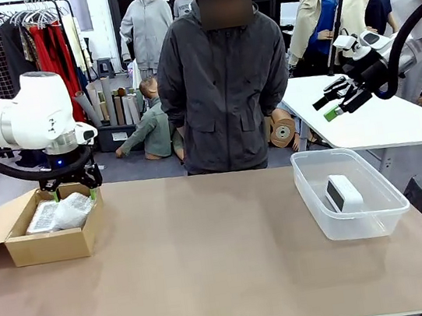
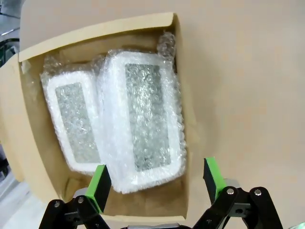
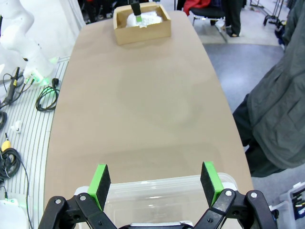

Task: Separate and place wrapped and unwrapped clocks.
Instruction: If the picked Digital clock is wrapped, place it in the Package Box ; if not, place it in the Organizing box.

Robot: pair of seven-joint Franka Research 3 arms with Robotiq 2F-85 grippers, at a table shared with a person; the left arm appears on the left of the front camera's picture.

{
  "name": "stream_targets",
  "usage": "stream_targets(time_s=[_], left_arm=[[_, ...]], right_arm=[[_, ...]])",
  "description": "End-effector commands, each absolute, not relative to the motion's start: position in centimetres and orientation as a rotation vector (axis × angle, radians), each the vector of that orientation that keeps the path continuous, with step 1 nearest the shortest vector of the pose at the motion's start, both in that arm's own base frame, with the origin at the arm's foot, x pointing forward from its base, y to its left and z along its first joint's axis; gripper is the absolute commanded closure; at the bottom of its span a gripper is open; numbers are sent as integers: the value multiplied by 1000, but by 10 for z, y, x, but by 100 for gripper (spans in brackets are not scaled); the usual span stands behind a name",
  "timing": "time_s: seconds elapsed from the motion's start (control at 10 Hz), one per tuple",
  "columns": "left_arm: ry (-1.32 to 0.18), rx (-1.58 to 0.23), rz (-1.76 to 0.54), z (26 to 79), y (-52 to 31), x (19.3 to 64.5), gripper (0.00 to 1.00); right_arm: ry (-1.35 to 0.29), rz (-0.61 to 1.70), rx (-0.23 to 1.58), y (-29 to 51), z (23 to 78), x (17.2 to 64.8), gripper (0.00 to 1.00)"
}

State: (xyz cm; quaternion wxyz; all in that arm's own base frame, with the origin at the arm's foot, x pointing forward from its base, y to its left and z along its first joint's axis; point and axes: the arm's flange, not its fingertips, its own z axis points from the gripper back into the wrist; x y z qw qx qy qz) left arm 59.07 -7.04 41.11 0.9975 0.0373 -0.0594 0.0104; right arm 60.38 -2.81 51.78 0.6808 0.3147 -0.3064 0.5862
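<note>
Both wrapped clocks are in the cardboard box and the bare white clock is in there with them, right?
Not quite. The wrapped clocks do lie in the box, but the bare clock sits in the clear tub, as the front view shows.

Two wrapped clocks [image 2: 119, 119] overlap inside cardboard box [image 2: 28, 157], tool [image 2: 156, 183] spread above

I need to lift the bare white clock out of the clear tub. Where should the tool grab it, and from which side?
Come straight down from above: the tub walls block any side approach. The white clock stands on edge, so close across its two broad flat faces near the top edge, probably.
</note>
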Motion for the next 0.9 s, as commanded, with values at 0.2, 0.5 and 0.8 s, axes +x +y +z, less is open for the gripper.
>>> stream_targets(time_s=[0.2,0.5,0.8], left_arm=[[-104,82,40,419,-75,572,0],[-112,77,16,419,-75,580,0],[-112,77,16,419,-75,580,0]], right_arm=[[-695,1313,691,-26,519,603,0],[-695,1313,691,-26,519,603,0],[-695,1313,691,-26,519,603,0]])
